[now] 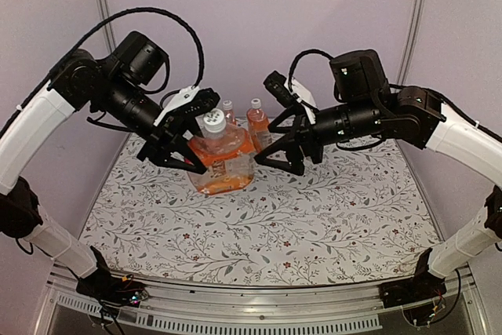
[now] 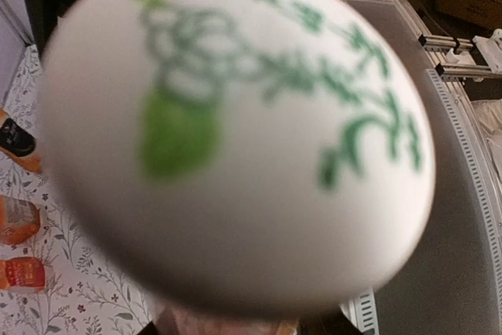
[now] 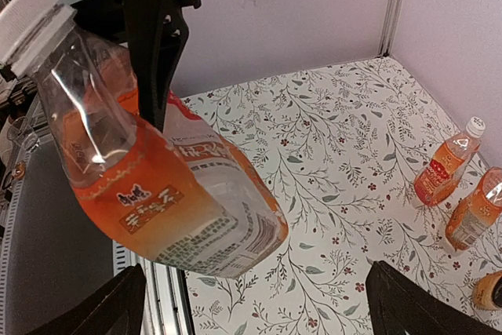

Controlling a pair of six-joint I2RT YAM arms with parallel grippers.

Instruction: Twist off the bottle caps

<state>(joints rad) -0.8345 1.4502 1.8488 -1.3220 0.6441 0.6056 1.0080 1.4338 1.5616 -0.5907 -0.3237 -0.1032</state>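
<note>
A big clear bottle of orange drink (image 1: 223, 158) hangs tilted over the middle of the mat. Its white cap (image 1: 213, 121) points up and left. My left gripper (image 1: 184, 154) holds the bottle by its left side. In the left wrist view the cap (image 2: 235, 131), with green print, fills the frame and hides the fingers. My right gripper (image 1: 286, 158) is open just to the right of the bottle and does not touch it. In the right wrist view the bottle (image 3: 180, 194) hangs above the spread fingers (image 3: 110, 311), with its cap (image 3: 27, 25) at the upper left.
Two small orange bottles with white caps (image 1: 227, 104) (image 1: 256, 103) stand behind the big one. They show in the right wrist view (image 3: 443, 170) (image 3: 474, 213). Another bottle (image 3: 490, 292) is cut off by the frame edge. The flowered mat (image 1: 314, 225) covers the table.
</note>
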